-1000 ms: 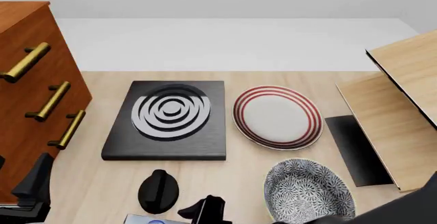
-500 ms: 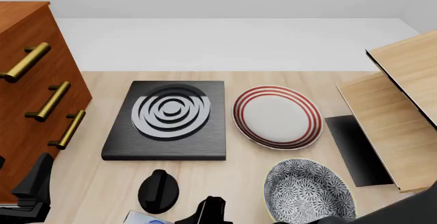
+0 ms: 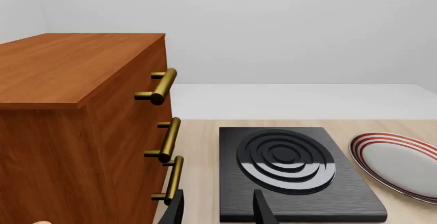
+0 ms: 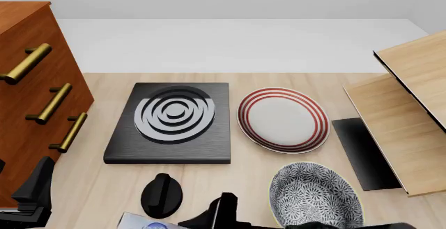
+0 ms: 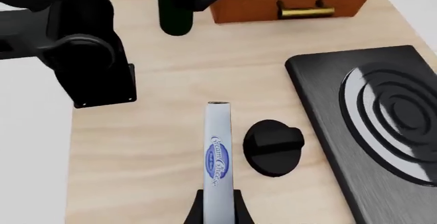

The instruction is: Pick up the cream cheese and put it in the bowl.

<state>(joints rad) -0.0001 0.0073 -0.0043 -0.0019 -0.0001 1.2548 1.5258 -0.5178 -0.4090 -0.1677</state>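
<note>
The cream cheese (image 5: 216,155), a white and pale-blue carton with a dark blue round logo, is clamped edge-on between my right gripper's (image 5: 217,209) fingers. In the front view the carton (image 4: 143,220) shows tilted at the near edge, with the right gripper (image 4: 189,221) on it. The grey-blue floral bowl (image 4: 316,195) stands to the right of that gripper, apart from it. My left gripper (image 3: 217,211) is open and empty, near the wooden cabinet (image 3: 75,106).
A black round knob (image 4: 162,195) lies beside the carton and also shows in the right wrist view (image 5: 273,146). A black stove plate (image 4: 171,122) and a white red-ringed plate (image 4: 282,119) sit farther out. A wooden rack (image 4: 404,124) stands at the right. The left arm (image 5: 89,55) is close by.
The carton has come up and shows more at the front view's bottom edge, tilted. The right gripper has risen and shifted slightly right with it. The left arm has not moved.
</note>
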